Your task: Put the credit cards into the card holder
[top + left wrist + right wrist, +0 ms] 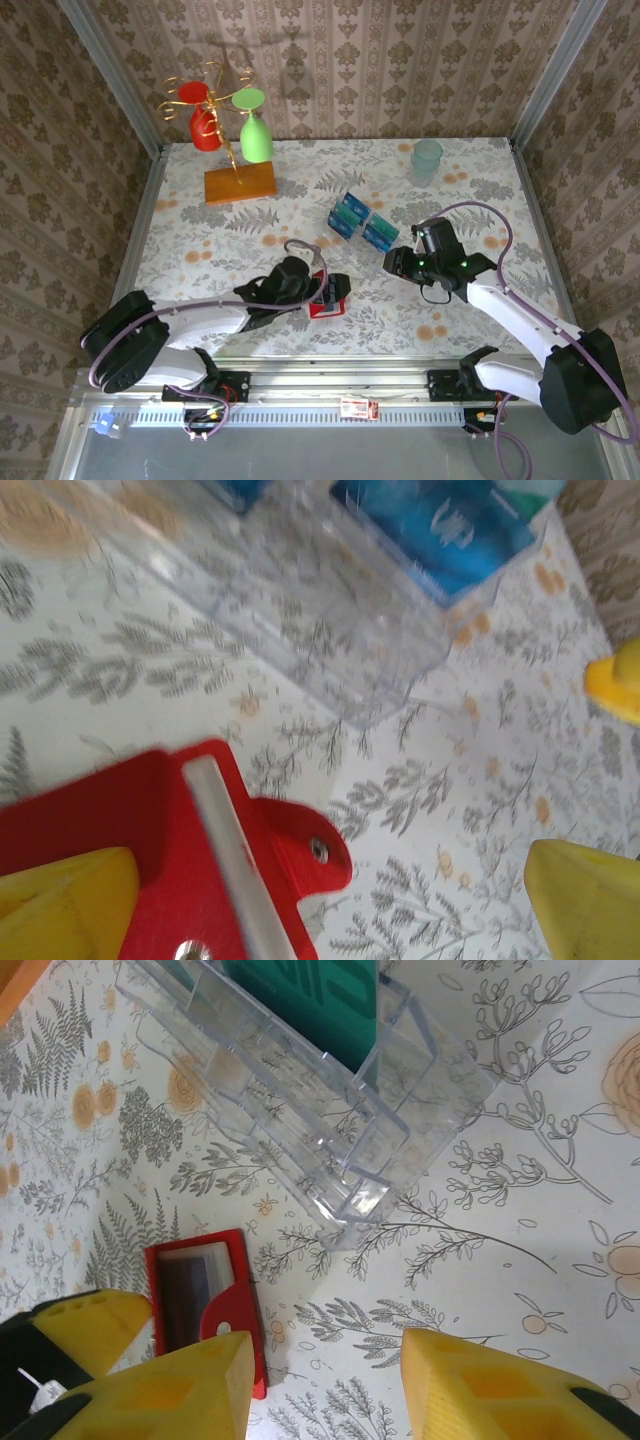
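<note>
Left gripper (320,885) spread wide over glossy red card holder (130,815), right gripper (325,1360) half-parted, empty

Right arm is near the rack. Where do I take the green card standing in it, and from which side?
Take the green card by its upper edge, coming from above with the jaws across its flat faces. It stands on edge in the clear rack, whose walls box in its lower part and sides, so probably only the top is free.
</note>
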Action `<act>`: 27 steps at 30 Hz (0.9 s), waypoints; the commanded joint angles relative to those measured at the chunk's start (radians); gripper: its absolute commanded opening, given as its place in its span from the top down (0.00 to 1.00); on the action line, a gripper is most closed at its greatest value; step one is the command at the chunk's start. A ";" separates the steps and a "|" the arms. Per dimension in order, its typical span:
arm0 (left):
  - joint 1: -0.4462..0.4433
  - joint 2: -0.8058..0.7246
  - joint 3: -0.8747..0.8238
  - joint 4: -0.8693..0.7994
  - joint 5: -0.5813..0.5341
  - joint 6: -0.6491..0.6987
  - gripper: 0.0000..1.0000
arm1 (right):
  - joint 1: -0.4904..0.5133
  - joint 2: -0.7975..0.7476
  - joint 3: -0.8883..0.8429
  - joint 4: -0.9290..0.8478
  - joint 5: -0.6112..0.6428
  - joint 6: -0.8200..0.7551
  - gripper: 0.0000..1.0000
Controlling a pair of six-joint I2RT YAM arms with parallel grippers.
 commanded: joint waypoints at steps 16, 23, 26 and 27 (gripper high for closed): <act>0.301 -0.395 0.027 -0.397 -0.032 0.070 0.00 | 0.403 0.345 0.336 0.057 0.026 0.007 0.66; 0.387 -0.464 -0.005 -0.510 -0.052 0.048 0.00 | 0.542 0.622 0.597 -0.011 0.018 -0.043 0.69; 0.388 -0.452 -0.015 -0.518 -0.046 0.058 0.00 | 0.541 0.665 0.601 -0.033 0.038 -0.049 0.75; 0.388 -0.445 -0.016 -0.519 -0.043 0.064 0.00 | 0.537 0.665 0.588 -0.035 0.050 -0.050 0.77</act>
